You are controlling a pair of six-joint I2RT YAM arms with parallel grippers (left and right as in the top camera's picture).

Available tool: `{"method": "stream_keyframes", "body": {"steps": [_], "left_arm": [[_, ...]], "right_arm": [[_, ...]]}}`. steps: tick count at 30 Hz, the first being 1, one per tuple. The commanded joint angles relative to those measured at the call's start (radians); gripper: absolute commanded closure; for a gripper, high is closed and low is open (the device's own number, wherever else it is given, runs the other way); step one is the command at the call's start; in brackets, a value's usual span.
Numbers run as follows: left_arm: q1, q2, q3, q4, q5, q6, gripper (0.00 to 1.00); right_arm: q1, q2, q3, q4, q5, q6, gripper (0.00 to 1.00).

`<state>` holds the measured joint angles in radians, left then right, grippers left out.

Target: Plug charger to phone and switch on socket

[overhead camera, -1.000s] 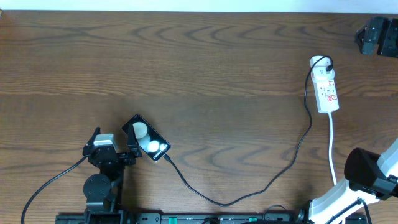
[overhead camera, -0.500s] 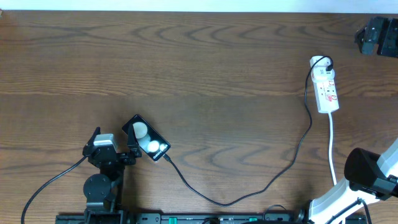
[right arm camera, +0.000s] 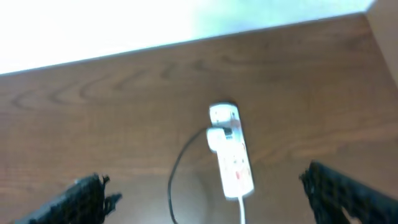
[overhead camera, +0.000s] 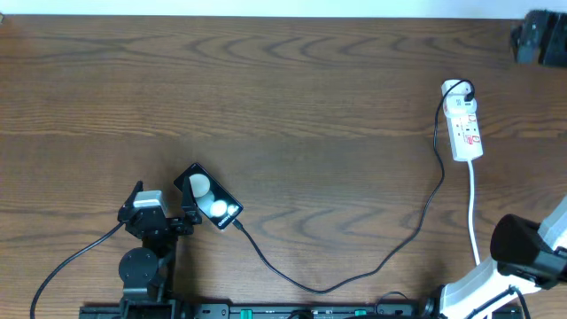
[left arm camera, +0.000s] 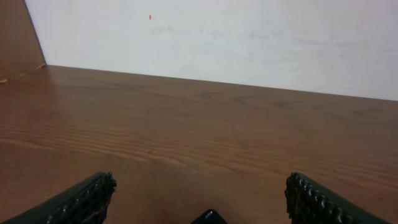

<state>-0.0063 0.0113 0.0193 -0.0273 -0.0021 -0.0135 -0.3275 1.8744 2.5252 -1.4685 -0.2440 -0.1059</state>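
Two claws are both spread wide and hold nothing. The left claw [left arm camera: 200, 180] sits low over the table [overhead camera: 283, 106], near the front edge on the left. The phone [overhead camera: 208, 197] lies flat just beside it, turned a bit. A small dark corner peeks in at the bottom between its fingers. I think that is the phone, but I cannot be sure.

The charger [overhead camera: 326, 289] runs from the phone's lower end in a long loose loop across the table and up to the far end of the socket [overhead camera: 466, 124]. Its tip looks like it meets the phone, so I think that part is done. It is too small to tell if it is pushed all the way in.

The socket lies on the right side, well apart from the phone, and its white cord [overhead camera: 474, 213] trails toward the front. The right claw [right arm camera: 205, 176] seems to be up off the table, looking at the socket from a way off in a blurry view.

So the switch is likely the job now. To do it well, the right claw should close its fingers first, so one firm tip can press. It should come straight down on the switch, likely by the red marks, not on the plug or the black wire. It should press gently, so the socket does not slide or tug the charger out of the phone.
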Motion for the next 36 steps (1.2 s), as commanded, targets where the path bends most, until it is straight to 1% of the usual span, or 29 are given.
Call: {"method": "stream_keyframes", "body": {"steps": [1,7,13,20,24,27,29,36], "left_arm": [[0.006,-0.007,-0.014,-0.047,-0.006,0.017,0.11],[0.006,-0.007,-0.014,-0.047,-0.006,0.017,0.11],[0.006,-0.007,-0.014,-0.047,-0.006,0.017,0.11],[0.006,-0.007,-0.014,-0.047,-0.006,0.017,0.11],[0.006,-0.007,-0.014,-0.047,-0.006,0.017,0.11],[0.006,-0.007,-0.014,-0.047,-0.006,0.017,0.11],[0.006,-0.007,-0.014,-0.047,-0.006,0.017,0.11],[0.006,-0.007,-0.014,-0.047,-0.006,0.017,0.11]], "right_arm": [[0.022,-0.067,-0.204,0.123,-0.091,0.0,0.01],[0.028,-0.21,-0.673,0.386,-0.162,0.004,0.01],[0.031,-0.349,-1.079,0.676,-0.194,0.005,0.01],[0.066,-0.575,-1.467,1.019,-0.204,0.005,0.01],[0.094,-0.697,-1.623,1.184,-0.204,0.005,0.01],[0.109,-0.753,-1.686,1.252,-0.212,0.005,0.01],[0.118,-0.766,-1.7,1.275,-0.218,0.005,0.01],[0.12,-0.763,-1.701,1.278,-0.254,0.005,0.01]]}}
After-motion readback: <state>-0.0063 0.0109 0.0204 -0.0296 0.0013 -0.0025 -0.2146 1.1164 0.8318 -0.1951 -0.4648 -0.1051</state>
